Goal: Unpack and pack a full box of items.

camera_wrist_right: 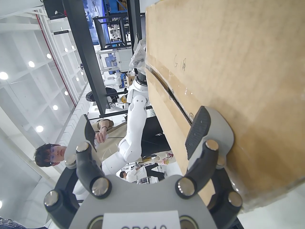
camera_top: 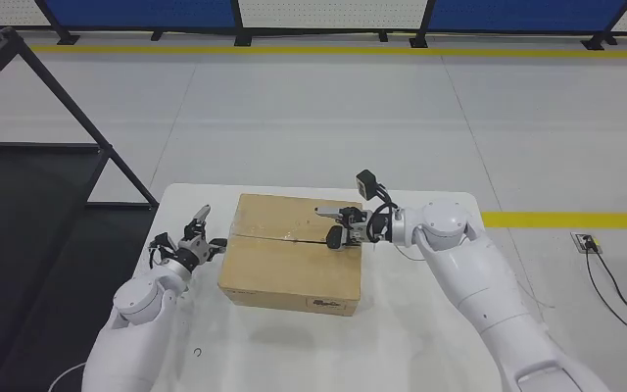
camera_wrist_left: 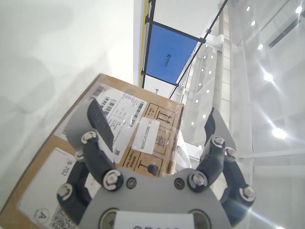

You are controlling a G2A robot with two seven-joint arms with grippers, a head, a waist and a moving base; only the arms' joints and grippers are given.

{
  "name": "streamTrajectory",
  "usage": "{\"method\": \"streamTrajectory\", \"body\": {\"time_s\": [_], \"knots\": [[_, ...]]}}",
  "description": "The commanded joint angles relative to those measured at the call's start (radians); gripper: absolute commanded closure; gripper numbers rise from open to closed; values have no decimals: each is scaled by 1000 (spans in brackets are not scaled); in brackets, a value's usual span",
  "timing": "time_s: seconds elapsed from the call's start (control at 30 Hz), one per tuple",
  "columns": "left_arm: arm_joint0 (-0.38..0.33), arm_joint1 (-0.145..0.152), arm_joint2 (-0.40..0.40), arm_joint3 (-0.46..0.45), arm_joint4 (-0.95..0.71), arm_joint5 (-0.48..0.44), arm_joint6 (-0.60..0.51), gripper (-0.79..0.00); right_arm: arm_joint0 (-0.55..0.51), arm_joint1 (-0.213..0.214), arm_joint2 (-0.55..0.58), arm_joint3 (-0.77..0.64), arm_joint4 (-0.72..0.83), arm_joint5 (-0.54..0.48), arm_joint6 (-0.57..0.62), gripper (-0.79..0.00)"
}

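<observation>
On the counter [camera_top: 411,323], a closed cardboard box [camera_top: 291,253]. At its top right edge, right hand [camera_top: 333,224] spread wide, empty, one finger [camera_wrist_right: 200,129] on the flap beside the seam [camera_wrist_right: 171,94]. Beside its left wall, left hand [camera_top: 209,230] open, gripping nothing; shipping labels [camera_wrist_left: 124,117] facing that wrist.

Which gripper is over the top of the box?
The right gripper: it is over the top of the box, by the flap seam. The left gripper sits beside the labelled side.
</observation>
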Motion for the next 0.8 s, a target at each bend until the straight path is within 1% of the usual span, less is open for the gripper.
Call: {"method": "streamTrajectory", "body": {"time_s": [0.0,0.27,0.43,0.47,0.5,0.57,0.67,0.77], "knots": [[-15,-5,17,27,2,-28,2,-785,-5,2,2,-11,-3,5,-3,-785],[-53,-13,51,100,11,-97,-24,-745,-19,8,9,-42,-11,25,-12,-785],[-61,-15,53,114,0,-125,-38,-699,-26,11,11,-55,-13,30,-15,-785],[-61,-15,52,113,-6,-128,-43,-677,-27,11,11,-56,-13,31,-16,-785],[-60,-15,51,110,-12,-132,-52,-603,-28,12,12,-58,-13,31,-16,-785],[-55,-15,49,104,-13,-136,-58,-517,-29,12,12,-60,-13,30,-14,-785],[-47,-14,47,93,-15,-139,-65,-360,-30,13,11,-61,-14,29,-13,-785],[-33,-12,43,76,-20,-149,-78,-326,-29,13,10,-59,-12,27,-10,-785]]}}
